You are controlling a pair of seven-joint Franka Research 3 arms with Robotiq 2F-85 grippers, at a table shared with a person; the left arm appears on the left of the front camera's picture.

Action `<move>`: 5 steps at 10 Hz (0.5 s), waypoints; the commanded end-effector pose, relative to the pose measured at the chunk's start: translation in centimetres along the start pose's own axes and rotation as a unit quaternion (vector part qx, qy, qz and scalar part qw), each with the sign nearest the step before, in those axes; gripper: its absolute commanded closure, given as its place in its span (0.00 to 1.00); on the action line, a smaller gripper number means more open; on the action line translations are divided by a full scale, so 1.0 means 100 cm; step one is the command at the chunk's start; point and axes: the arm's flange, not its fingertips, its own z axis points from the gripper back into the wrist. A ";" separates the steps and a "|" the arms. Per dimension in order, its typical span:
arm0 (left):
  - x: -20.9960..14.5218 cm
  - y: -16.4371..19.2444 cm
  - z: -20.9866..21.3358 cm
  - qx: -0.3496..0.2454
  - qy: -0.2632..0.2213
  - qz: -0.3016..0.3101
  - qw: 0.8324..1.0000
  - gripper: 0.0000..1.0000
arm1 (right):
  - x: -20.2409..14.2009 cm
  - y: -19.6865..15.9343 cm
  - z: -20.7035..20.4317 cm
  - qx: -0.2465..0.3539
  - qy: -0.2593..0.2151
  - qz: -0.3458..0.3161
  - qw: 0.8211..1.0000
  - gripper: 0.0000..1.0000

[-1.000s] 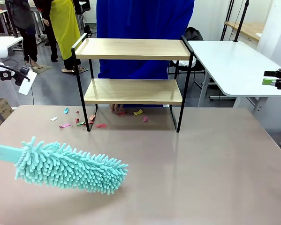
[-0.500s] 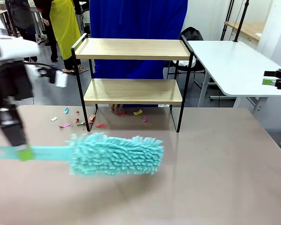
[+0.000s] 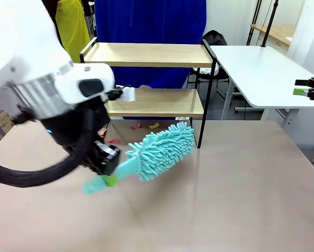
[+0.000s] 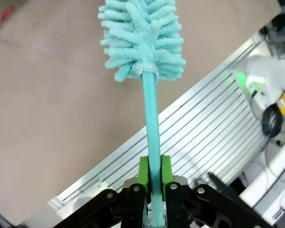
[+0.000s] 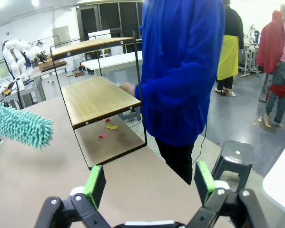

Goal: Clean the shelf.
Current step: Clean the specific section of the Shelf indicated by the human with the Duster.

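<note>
The shelf (image 3: 146,54), two light wooden boards in a black frame, stands at the table's far side. My left gripper (image 3: 109,169) is shut on the flat teal handle of a fluffy teal duster (image 3: 165,148), whose head tilts up in front of the lower board, near the shelf's right front leg. In the left wrist view the green pads (image 4: 143,167) clamp the handle and the duster head (image 4: 142,40) hangs over the brown table. My right gripper (image 3: 301,87) hovers open at the far right, facing the shelf (image 5: 97,97) and the duster (image 5: 21,126).
Small coloured paper scraps (image 3: 154,125) lie on the table under and beside the shelf. A person in a blue top (image 3: 146,21) stands right behind it, one hand (image 5: 128,88) at the lower board. A white table (image 3: 261,73) stands at the right.
My left arm has swung in from the left, carrying the duster right and toward the shelf; its head now points up at the lower board. The right gripper has stayed still.
</note>
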 end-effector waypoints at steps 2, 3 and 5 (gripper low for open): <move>0.000 0.000 0.000 0.000 0.000 0.000 1.000 0.87 | 0.003 0.002 -0.002 0.002 -0.001 0.003 1.000 0.00; 0.000 0.000 0.000 0.000 0.000 0.000 1.000 0.87 | 0.003 0.002 -0.002 0.002 -0.001 0.003 1.000 0.00; 0.000 0.000 0.000 0.000 0.000 0.000 1.000 0.87 | 0.003 0.002 -0.002 0.002 -0.001 0.003 1.000 0.00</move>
